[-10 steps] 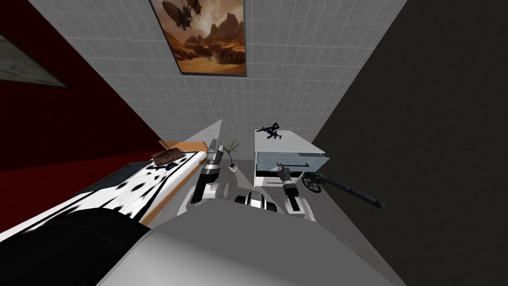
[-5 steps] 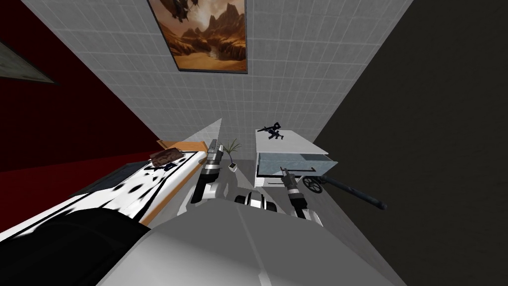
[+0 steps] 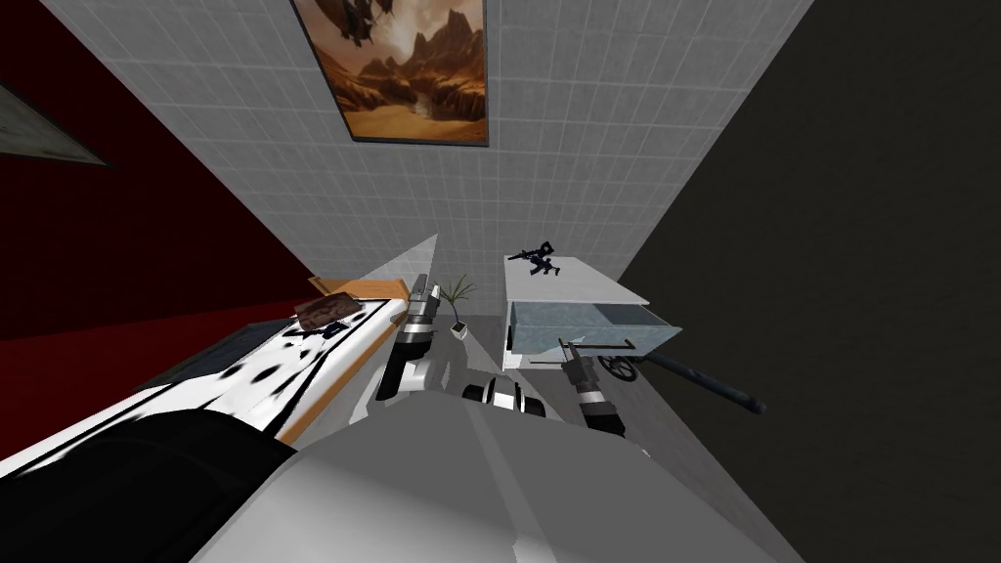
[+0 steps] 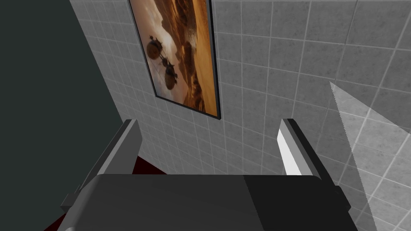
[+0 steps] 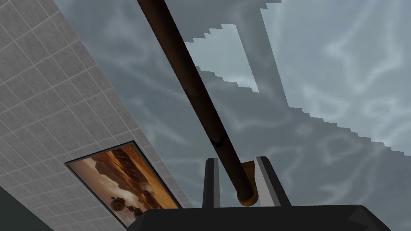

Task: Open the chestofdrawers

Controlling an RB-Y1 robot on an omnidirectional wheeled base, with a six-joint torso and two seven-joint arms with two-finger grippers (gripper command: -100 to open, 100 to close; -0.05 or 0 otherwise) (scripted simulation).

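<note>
A white chest of drawers (image 3: 577,283) stands against the tiled wall, right of centre in the head view. Its top drawer (image 3: 587,327), grey-blue and marbled, is pulled well out toward me. My right gripper (image 3: 570,350) sits at the drawer's front edge. In the right wrist view the right gripper (image 5: 237,176) is shut on the drawer's brown bar handle (image 5: 192,88), which runs across the grey-blue drawer front (image 5: 329,80). My left gripper (image 3: 419,290) is raised beside the bed, and in its wrist view the left gripper (image 4: 208,144) is open and holds nothing.
A bed (image 3: 244,376) with a black-and-white spotted cover lies on my left. A small potted plant (image 3: 456,303) sits on the floor between bed and chest. A dark toy figure (image 3: 536,260) rests on the chest's top. A dark wheeled object with a long bar (image 3: 684,376) lies right of the chest.
The top drawer has slid further out toward me, and my right gripper has drawn back with its handle. The left arm has not moved.
</note>
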